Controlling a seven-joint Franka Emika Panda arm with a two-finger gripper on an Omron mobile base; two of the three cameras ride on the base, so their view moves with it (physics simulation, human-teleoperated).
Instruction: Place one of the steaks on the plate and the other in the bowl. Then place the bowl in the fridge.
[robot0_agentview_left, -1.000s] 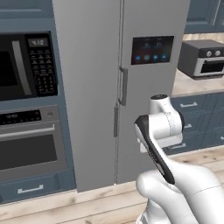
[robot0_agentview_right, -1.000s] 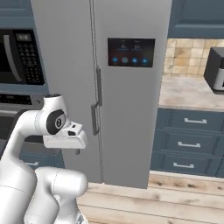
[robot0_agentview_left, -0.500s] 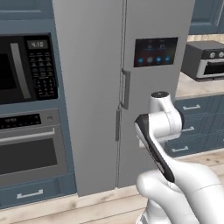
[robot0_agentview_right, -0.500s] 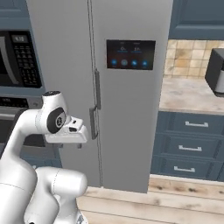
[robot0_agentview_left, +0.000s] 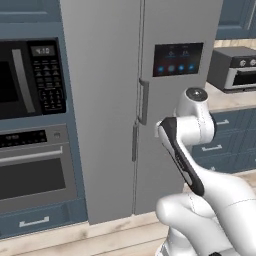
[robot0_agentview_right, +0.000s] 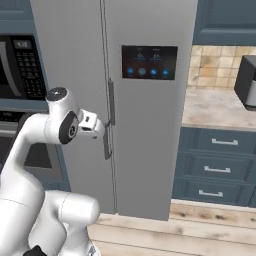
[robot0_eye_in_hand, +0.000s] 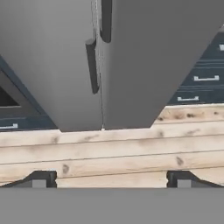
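Observation:
The tall grey fridge (robot0_agentview_left: 100, 100) stands straight ahead with both doors closed; it also appears in the right base view (robot0_agentview_right: 150, 130) and the hand view (robot0_eye_in_hand: 148, 57). Its two vertical handles (robot0_agentview_left: 144, 102) meet at the centre seam. My arm is folded in front of the fridge, a short way from the doors. The gripper (robot0_eye_in_hand: 108, 179) is open with nothing between its fingertips (robot0_eye_in_hand: 39, 179), looking down at the fridge's lower part and the floor. The steaks, the plate and the bowl are out of view.
A black built-in microwave (robot0_agentview_left: 30, 75) and an oven (robot0_agentview_left: 32, 170) sit left of the fridge. To its right are blue drawers (robot0_agentview_right: 217, 170) under a counter with a toaster oven (robot0_agentview_left: 235, 67). Wooden floor (robot0_eye_in_hand: 113, 148) lies before the fridge.
The whole picture has shifted slightly and the fridge looks a little larger, so the base has driven nearer. The arm has lifted its wrist and gripper higher.

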